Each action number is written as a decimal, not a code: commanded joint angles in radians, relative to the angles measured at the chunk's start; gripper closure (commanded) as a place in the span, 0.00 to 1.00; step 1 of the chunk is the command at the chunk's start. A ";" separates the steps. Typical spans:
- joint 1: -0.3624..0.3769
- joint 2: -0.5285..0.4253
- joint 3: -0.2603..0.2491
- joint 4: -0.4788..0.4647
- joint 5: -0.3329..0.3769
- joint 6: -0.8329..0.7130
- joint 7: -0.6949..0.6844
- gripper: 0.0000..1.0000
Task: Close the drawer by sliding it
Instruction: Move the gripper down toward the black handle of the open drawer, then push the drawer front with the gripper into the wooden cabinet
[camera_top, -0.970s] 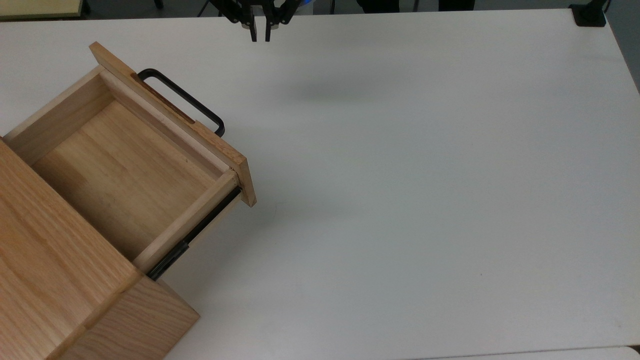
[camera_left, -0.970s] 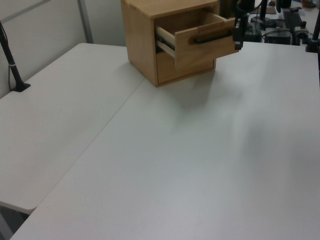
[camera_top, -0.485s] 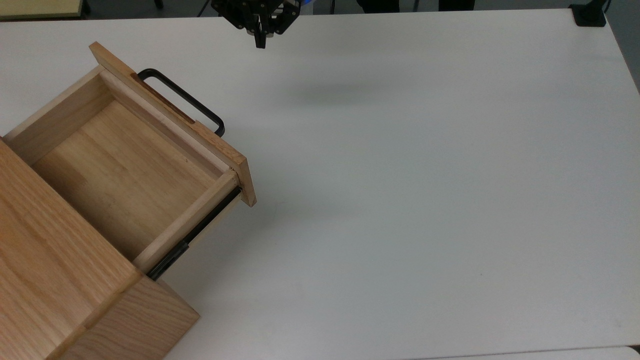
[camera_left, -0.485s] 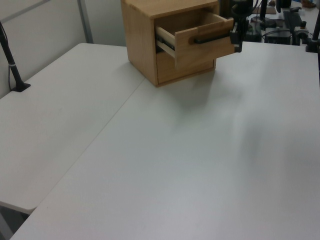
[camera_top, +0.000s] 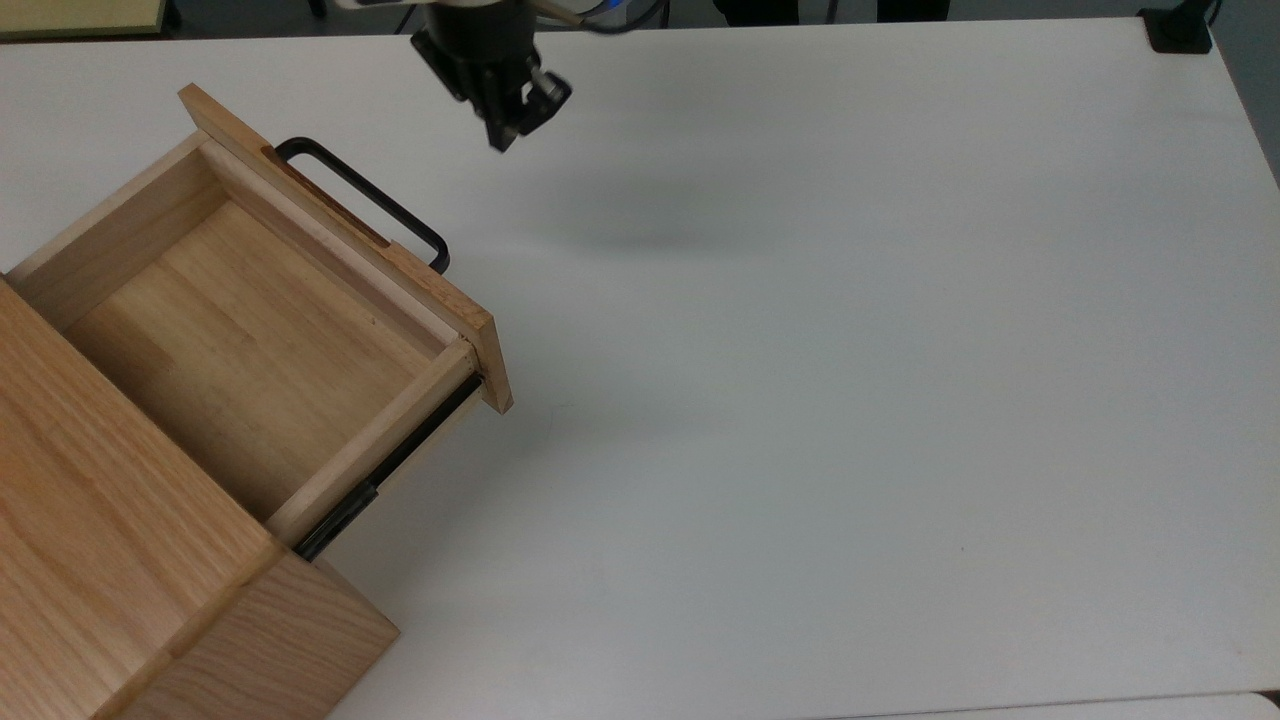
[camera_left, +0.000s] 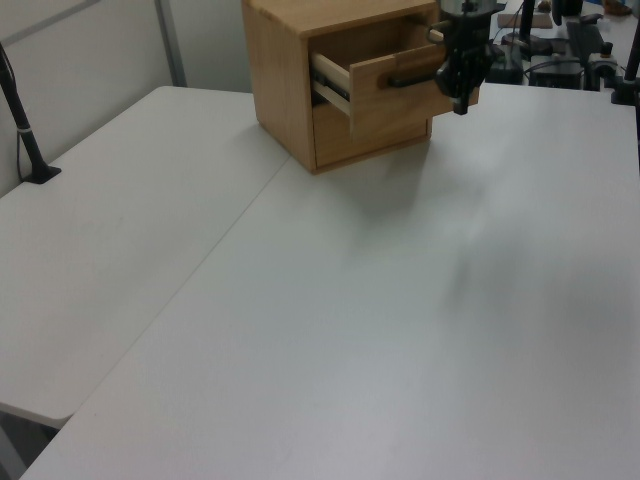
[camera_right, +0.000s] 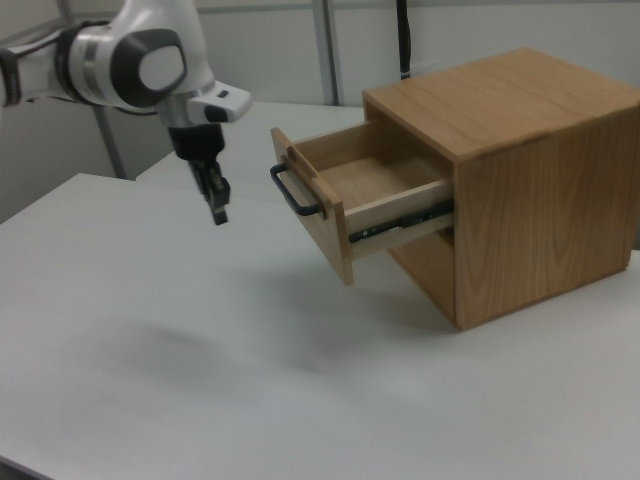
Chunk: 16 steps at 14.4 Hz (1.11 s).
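Drawer (camera_top: 250, 330) stands pulled well out of the cabinet (camera_top: 120, 600), at the top view's left side of the white bench (camera_top: 850, 350); interior bare, black side rail exposed along its lower edge in the top view. Front panel (camera_top: 350, 250) runs on a diagonal in the top view, from upper left to lower right, with the black bar handle (camera_top: 370, 200) lying parallel on its outer face. Pincer (camera_top: 507, 128) hangs off the bench, fingers drawn together and gripping nothing. It sits out in front of the panel, up and to the top view's right of the handle, apart from both; in the right view the pincer (camera_right: 216, 205) hangs to the left of the handle (camera_right: 295, 195), roughly level with it, a clear gap between. Sliding axis runs square to the panel, toward the top view's lower left, into the cabinet. Judgement: the push has to travel along that diagonal, so the pincer must first meet the panel face or handle squarely. An off-axis shove could rack the drawer on its rails.
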 joint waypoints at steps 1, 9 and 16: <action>-0.019 0.047 -0.002 0.016 -0.024 0.090 0.107 1.00; -0.065 0.108 -0.005 0.057 -0.116 0.219 0.151 1.00; -0.111 0.209 -0.007 0.148 -0.161 0.275 0.151 1.00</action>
